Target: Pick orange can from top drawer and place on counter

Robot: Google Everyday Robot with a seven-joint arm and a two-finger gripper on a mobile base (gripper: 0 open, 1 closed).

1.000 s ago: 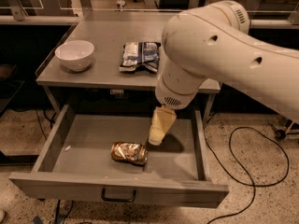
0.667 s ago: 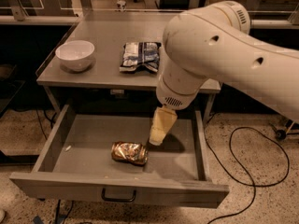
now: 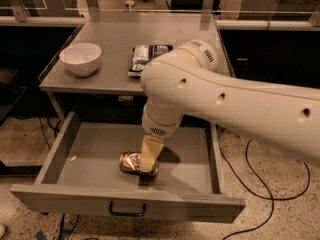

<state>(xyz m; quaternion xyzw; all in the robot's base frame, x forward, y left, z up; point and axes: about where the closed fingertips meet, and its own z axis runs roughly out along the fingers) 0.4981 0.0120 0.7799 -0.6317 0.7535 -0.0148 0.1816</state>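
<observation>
The drawer (image 3: 92, 149) stands pulled out below the near edge of the table (image 3: 115, 34), its dark handle (image 3: 127, 211) on the front panel facing the camera. The can (image 3: 128, 162) lies on its side on the drawer bottom, close to the front panel and about midway between the side walls. The white arm (image 3: 210, 96) reaches in from the right, and its pale tool (image 3: 148, 165) points down into the drawer, covering the right part of the can. Whether the tool is wide, narrow or gripping the can cannot be told. On the table a white bowl (image 3: 80, 58) sits near the left near corner. A snack bag (image 3: 142, 56) lies by the middle of the near edge, partly hidden behind the arm.
</observation>
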